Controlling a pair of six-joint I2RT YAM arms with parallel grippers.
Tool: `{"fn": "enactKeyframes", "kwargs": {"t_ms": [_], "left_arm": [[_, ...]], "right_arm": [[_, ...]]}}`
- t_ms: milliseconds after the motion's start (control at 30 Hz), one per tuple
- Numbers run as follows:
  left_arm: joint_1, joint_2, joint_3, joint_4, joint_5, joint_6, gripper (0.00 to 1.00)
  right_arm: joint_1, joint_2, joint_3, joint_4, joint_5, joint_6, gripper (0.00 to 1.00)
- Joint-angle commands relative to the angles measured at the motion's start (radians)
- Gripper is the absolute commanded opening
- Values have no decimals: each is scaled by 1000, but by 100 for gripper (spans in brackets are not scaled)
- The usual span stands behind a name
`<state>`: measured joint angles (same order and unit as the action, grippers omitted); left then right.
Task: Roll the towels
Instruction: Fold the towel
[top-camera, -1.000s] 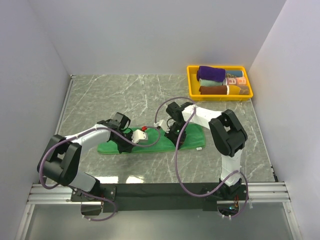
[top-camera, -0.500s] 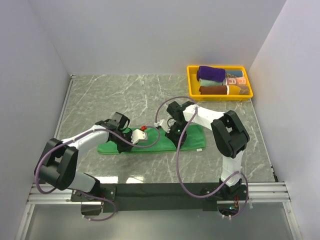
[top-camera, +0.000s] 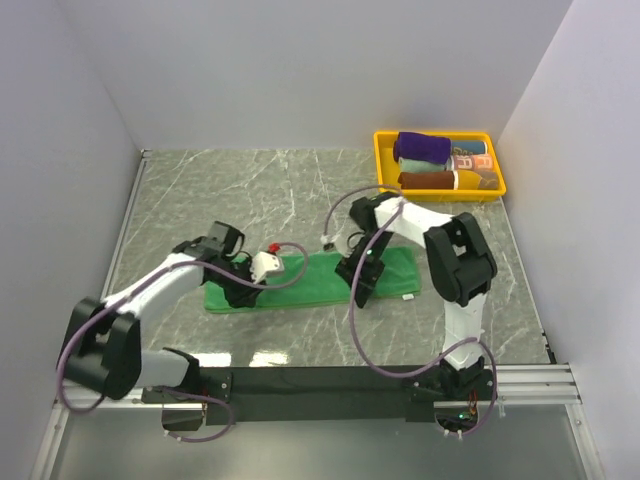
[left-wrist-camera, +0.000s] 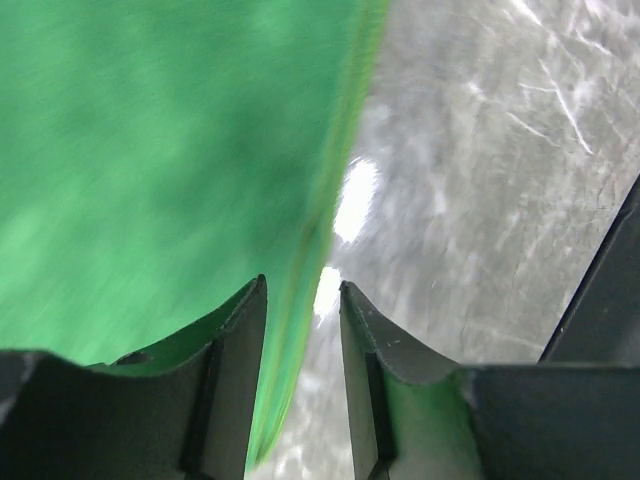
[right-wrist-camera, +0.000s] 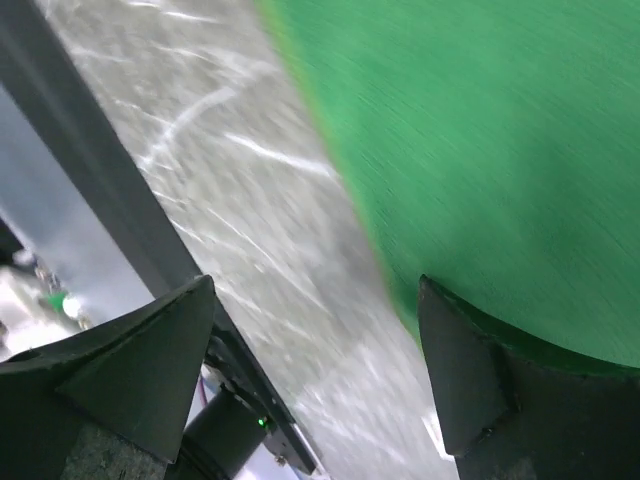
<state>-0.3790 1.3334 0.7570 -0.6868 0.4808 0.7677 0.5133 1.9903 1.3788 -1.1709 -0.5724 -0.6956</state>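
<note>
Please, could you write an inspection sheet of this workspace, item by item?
Surface: grey marbled table, no spill seen.
Job's things: green towel flat, not rolled; purple towel rolled in the tray.
Clutter: other rolls in the tray.
End effectors: left end effector slightly open, right end effector wide open, both at the green towel's edge, holding nothing.
Cables: purple cables loop along both arms; one hangs over the green towel.
Surroundings: white walls on three sides.

Yellow tray (top-camera: 440, 194), far right of seemingly marble table (top-camera: 250, 190).
</note>
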Motion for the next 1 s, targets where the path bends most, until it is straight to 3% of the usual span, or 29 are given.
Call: {"fn": "enactKeyframes", "kwargs": {"t_ms": [0,267,300,367,400,433,467,500,533,633,667,700,767,800,900,967], "left_arm": [[77,-126,47,-80,55,-36,41],[307,-201,148,-66,90,-178,45],[318,-218,166,-54,84,-194,50],[344,-234,176,-2,61,-263,62],[351,-243,170,30,52,-299,78],[360,-246,163,59,38,-339,83],[370,-244,157,108,29,-410,91],[371,-229,147,125,19,-444,99],[371,-217,142,136,-4,-479,99],[373,-117,160,101,-21,-541,99],[373,-88,165,83,4,-532,92],[373,-32,166,63,7,-533,68],[373,27,176,41,16,-532,48],[373,77,191,33,4,-531,33],[373,172,211,30,-69,-547,22],[373,214,222,30,-91,-547,22]], "right_arm": [[-108,-111,68,-59,-27,8,88],[-128,-485,155,155,250,116,95],[-127,-527,141,195,314,120,95],[-134,-653,15,430,429,203,96],[-136,-685,-59,547,689,384,100],[-140,-702,-184,661,712,396,100],[-148,-670,-193,590,619,321,80],[-154,-638,-181,500,512,166,70],[-163,-604,-153,414,458,188,69],[-183,-510,-171,393,413,225,65],[-185,-492,-193,414,425,225,65],[-187,-480,-211,436,437,220,64],[-199,-403,-224,438,434,217,55],[-206,-371,-213,419,424,223,52],[-242,-259,-172,376,398,252,45],[-256,-204,-150,367,402,266,43]]}}
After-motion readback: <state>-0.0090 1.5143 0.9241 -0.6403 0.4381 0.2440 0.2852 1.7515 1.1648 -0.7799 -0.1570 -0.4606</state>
